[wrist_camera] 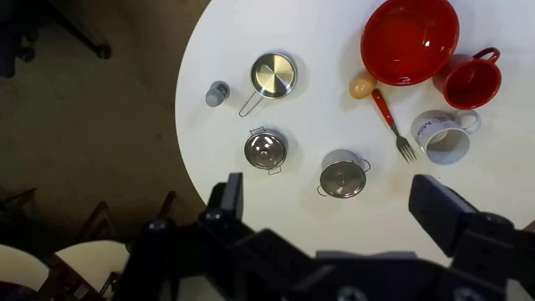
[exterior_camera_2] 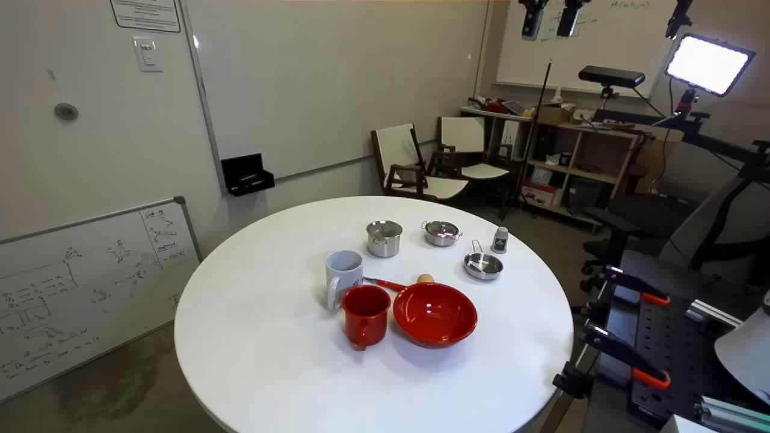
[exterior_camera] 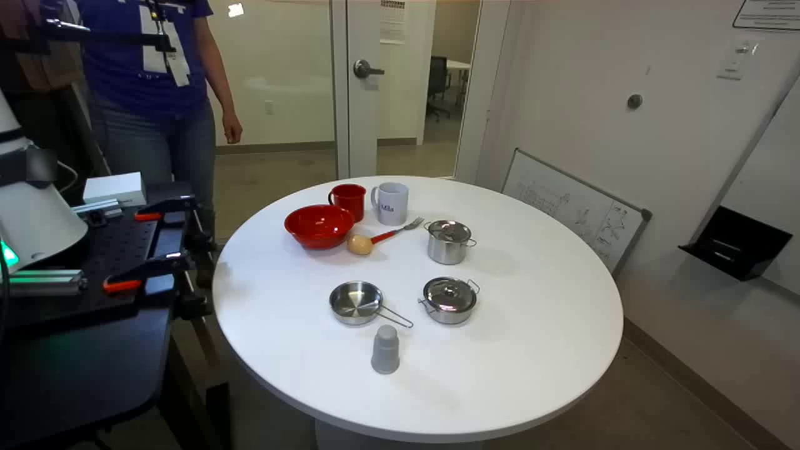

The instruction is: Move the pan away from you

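On the round white table [exterior_camera: 531, 350], the small silver pan [exterior_camera: 356, 302] sits level with its hollow side up, between the red bowl [exterior_camera: 319, 226] and the grey shaker [exterior_camera: 385, 353], nearer the shaker. Its thin wire handle points toward the gap between the shaker and a squat lidded pot [exterior_camera: 450, 303], touching neither. A taller lidded pot [exterior_camera: 448, 245] stands near the squat one, well apart from the pan. Close by the bowl's rim lies a brown egg [wrist_camera: 362, 85]; whether the two touch, I cannot tell. The red-handled fork [wrist_camera: 384, 108] has its handle end at the egg and its tines beside the white mug [wrist_camera: 439, 136], which carries the lettering "Mila". A red mug [wrist_camera: 466, 81] stands just beside the bowl.

High up, the gripper [wrist_camera: 328, 188] hangs with its black fingers [wrist_camera: 436, 209] spread wide apart; in an exterior view they show at the upper edge, well clear of the pan. A person [exterior_camera: 144, 81] in a blue shirt and jeans stands near the black workbench [exterior_camera: 75, 369] that holds the arm's white base [exterior_camera: 44, 231]. A whiteboard [exterior_camera: 569, 209] leans low against the wall [exterior_camera: 562, 94].
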Robot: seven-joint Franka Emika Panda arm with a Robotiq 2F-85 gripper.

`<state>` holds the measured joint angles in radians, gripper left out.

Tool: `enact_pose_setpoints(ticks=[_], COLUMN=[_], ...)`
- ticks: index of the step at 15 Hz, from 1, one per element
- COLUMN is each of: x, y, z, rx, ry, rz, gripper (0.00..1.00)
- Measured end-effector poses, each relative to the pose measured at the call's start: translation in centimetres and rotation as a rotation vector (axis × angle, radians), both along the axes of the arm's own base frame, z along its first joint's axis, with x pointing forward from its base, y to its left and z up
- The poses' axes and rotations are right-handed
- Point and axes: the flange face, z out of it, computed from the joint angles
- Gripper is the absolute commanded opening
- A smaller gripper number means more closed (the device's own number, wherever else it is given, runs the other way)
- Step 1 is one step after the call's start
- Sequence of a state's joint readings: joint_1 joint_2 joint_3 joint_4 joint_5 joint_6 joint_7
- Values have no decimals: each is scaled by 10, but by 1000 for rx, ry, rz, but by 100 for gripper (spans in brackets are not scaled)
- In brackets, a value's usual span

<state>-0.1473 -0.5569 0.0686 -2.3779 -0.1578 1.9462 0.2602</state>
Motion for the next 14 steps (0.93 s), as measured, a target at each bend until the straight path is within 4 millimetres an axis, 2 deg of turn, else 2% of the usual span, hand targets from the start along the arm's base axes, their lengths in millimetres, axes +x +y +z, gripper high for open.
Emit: enact_pose_setpoints(ticks=[3,6,10,14], x=[0,2,13,37], y=[-1,-8,-22,-27], z=[-1,-12,-49,-100], rx=[3,15,41,59], ry=[2,23,79,102], rz=[0,-14,-50,-93], gripper=[100,100,100,100])
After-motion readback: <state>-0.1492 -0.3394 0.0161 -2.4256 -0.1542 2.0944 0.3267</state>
